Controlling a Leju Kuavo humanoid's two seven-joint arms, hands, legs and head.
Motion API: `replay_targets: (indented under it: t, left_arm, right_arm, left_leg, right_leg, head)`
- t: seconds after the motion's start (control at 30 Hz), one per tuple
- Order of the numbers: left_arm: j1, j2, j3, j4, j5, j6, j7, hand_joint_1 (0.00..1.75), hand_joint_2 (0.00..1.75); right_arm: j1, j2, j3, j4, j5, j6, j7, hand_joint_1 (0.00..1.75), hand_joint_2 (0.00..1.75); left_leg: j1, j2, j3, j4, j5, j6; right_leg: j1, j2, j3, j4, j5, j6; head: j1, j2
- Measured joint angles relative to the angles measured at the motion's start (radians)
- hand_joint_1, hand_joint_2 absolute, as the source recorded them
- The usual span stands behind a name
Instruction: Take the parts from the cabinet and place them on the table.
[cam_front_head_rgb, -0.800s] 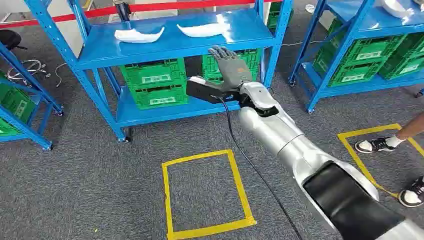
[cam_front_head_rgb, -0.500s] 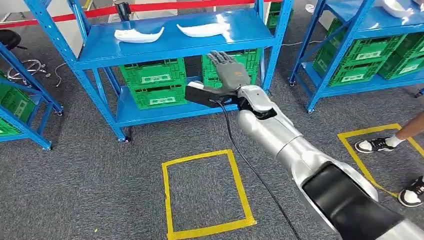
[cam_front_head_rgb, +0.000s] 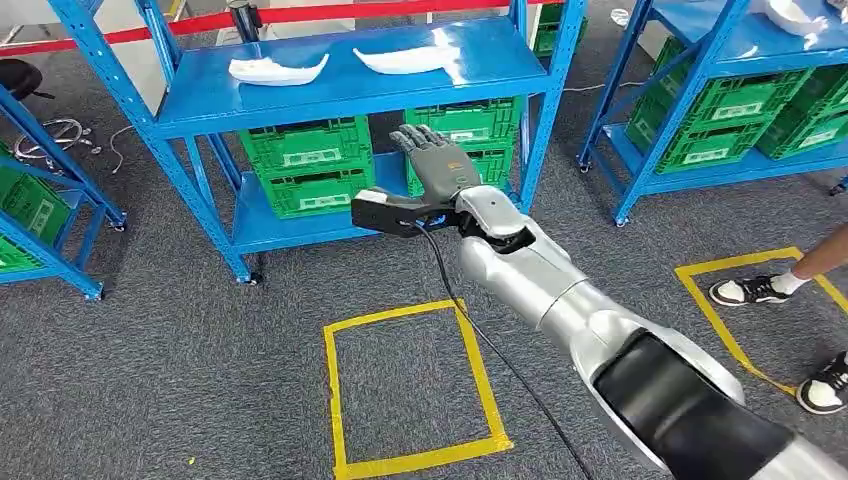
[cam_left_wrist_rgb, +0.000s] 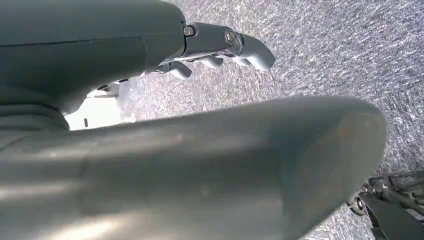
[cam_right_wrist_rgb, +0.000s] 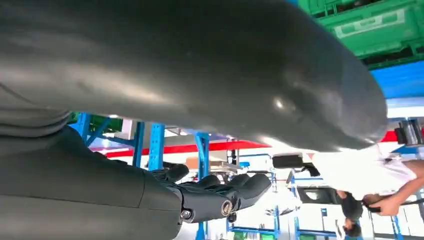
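- Two white parts lie on the blue cabinet's (cam_front_head_rgb: 200, 180) top shelf: a curved part (cam_front_head_rgb: 277, 70) on the left and a flatter part (cam_front_head_rgb: 405, 60) beside it, apart from each other, both set back from the shelf's front edge.
- Right hand (cam_front_head_rgb: 437, 165) is raised in front of the cabinet, below the shelf edge, fingers (cam_front_head_rgb: 415, 140) straight and spread, holding nothing.
- Left hand (cam_left_wrist_rgb: 150, 115) hangs over the floor; its fingers (cam_left_wrist_rgb: 240, 45) are slightly curled and hold nothing.
- Green slatted plastic crates (cam_front_head_rgb: 310, 165) fill the lower shelves.
- Grey carpet floor (cam_front_head_rgb: 180, 370) lies open before the cabinet, marked with a yellow tape square (cam_front_head_rgb: 415, 385).
- A person's feet (cam_front_head_rgb: 750, 290) stand near a second tape mark at the right.
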Motion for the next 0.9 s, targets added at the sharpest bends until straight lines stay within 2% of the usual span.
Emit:
replay_targets:
  t: [0.3, 0.9]
  left_arm:
    - [-0.019, 0.001, -0.038, 0.0, -0.031, -0.01, 0.005, 0.0, 0.0]
    - [-0.023, 0.002, -0.052, 0.002, -0.029, -0.011, 0.005, 0.0, 0.0]
  right_arm:
    - [0.015, 0.006, 0.02, 0.013, 0.002, -0.003, 0.003, 0.0, 0.0]
    - [0.007, 0.03, 0.04, 0.016, -0.007, 0.01, -0.008, 0.0, 0.0]
  left_leg:
    - [0.0, 0.0, 0.0, 0.0, 0.0, 0.0]
    - [0.0, -0.001, -0.001, 0.0, 0.0, 0.0]
  right_leg:
    - [0.0, 0.0, 0.0, 0.0, 0.0, 0.0]
    - [0.0, 0.0, 0.0, 0.0, 0.0, 0.0]
  head:
    - [0.0, 0.0]
    - [0.0, 0.0]
